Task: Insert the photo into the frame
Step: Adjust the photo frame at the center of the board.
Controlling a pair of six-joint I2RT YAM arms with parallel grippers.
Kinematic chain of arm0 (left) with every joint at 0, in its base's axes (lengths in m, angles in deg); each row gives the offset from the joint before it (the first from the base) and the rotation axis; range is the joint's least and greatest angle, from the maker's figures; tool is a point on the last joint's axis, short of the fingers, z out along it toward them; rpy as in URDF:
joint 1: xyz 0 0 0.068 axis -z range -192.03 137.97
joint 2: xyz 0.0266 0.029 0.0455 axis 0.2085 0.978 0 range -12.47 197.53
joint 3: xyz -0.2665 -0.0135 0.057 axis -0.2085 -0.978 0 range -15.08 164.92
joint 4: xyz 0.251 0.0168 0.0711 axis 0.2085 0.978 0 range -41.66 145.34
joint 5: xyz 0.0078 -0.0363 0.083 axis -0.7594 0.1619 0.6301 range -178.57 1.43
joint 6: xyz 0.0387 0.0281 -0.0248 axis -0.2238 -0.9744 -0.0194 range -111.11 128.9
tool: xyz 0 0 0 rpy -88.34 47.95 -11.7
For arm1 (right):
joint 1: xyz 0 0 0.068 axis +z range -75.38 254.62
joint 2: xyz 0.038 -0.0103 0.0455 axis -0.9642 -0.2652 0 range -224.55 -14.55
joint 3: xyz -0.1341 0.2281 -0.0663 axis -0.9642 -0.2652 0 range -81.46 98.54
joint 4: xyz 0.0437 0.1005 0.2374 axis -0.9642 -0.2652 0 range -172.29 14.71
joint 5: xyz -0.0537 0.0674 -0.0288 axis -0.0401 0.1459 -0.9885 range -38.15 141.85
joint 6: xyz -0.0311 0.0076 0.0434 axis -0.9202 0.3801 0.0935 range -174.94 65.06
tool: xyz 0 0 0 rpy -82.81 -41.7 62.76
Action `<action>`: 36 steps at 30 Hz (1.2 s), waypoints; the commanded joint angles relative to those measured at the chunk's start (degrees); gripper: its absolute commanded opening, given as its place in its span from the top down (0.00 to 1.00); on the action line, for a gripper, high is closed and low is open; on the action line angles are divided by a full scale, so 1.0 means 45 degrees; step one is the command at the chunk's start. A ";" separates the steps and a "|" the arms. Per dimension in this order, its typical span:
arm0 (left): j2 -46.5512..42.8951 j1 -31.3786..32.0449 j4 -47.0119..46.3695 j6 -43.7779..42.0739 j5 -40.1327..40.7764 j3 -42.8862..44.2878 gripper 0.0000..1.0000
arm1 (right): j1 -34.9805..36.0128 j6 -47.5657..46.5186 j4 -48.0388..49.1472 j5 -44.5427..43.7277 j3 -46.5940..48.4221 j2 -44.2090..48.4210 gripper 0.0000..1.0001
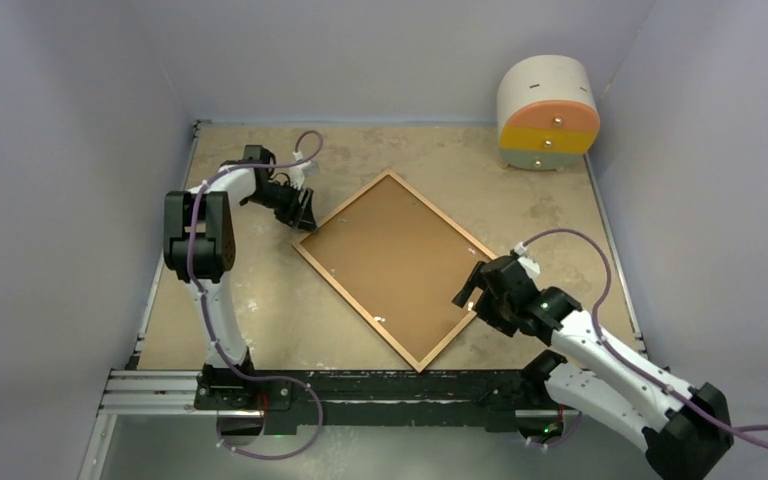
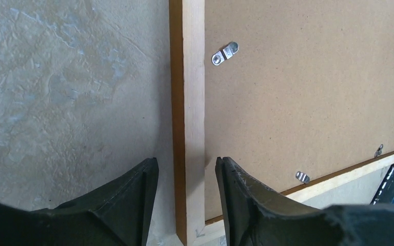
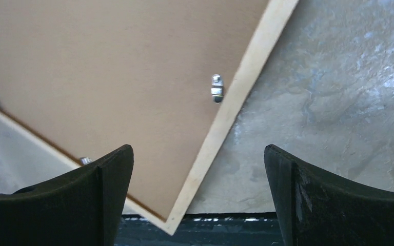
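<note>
The frame lies back side up on the table, turned like a diamond, its brown backing board held by small metal clips. The photo is not in view. My left gripper is at the frame's left corner. In the left wrist view its jaws are open and straddle the wooden rail with a small gap on each side. My right gripper is wide open over the frame's right edge. In the right wrist view the frame's near corner lies between its fingers, with a clip beyond.
A round drawer cabinet with orange, yellow and pale drawers stands at the back right. A black rail runs along the near table edge, close to the frame's lowest corner. Grey walls enclose the table on three sides.
</note>
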 commanded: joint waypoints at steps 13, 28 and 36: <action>-0.1566 0.0170 0.0776 -0.1777 0.0080 -0.2480 0.58 | -0.2843 -0.2237 0.5732 0.2007 0.1037 -0.5851 0.01; -0.5093 0.0325 0.5055 -0.6285 -0.1012 -0.4965 0.45 | -0.3443 -0.4450 0.5366 0.1675 0.7164 -1.2071 0.01; -0.4967 -0.1088 0.4372 -0.4698 -0.0649 -0.3882 0.50 | -0.3768 -0.5562 0.3708 0.0450 0.9395 -1.2140 0.01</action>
